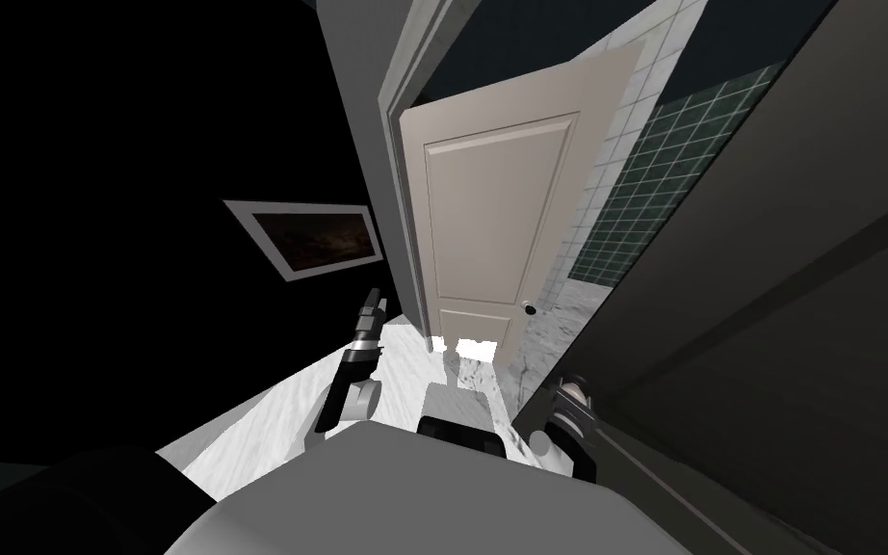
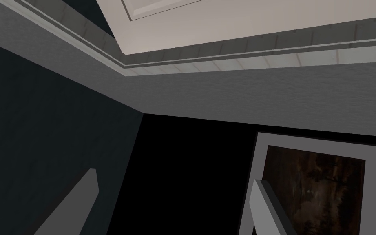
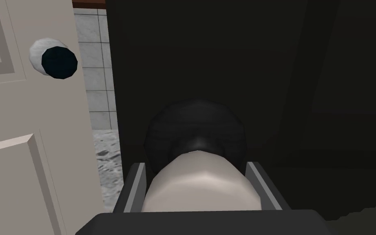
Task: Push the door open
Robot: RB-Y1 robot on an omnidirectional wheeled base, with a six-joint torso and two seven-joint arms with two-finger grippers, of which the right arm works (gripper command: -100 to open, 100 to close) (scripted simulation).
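Observation:
A dark door (image 1: 779, 289) runs along my right side, its face in shadow. My right gripper (image 1: 567, 405) is shut on that door's pale round knob (image 3: 201, 183); both fingers (image 3: 136, 185) press the knob's sides, with a dark rosette behind it. Ahead, a beige panelled door (image 1: 490, 212) stands ajar in the grey frame (image 1: 384, 183), its small dark-tipped knob (image 3: 54, 59) just left of my right hand. My left gripper (image 1: 373, 301) is raised beside the frame, open and holding nothing (image 2: 175, 176).
A framed dark picture (image 1: 312, 239) hangs on the wall to my left, with a black area around it. Pale marbled floor (image 1: 269, 424) lies under me and runs through the gap past the beige door. Green and white wall tiles (image 1: 664, 183) show beyond.

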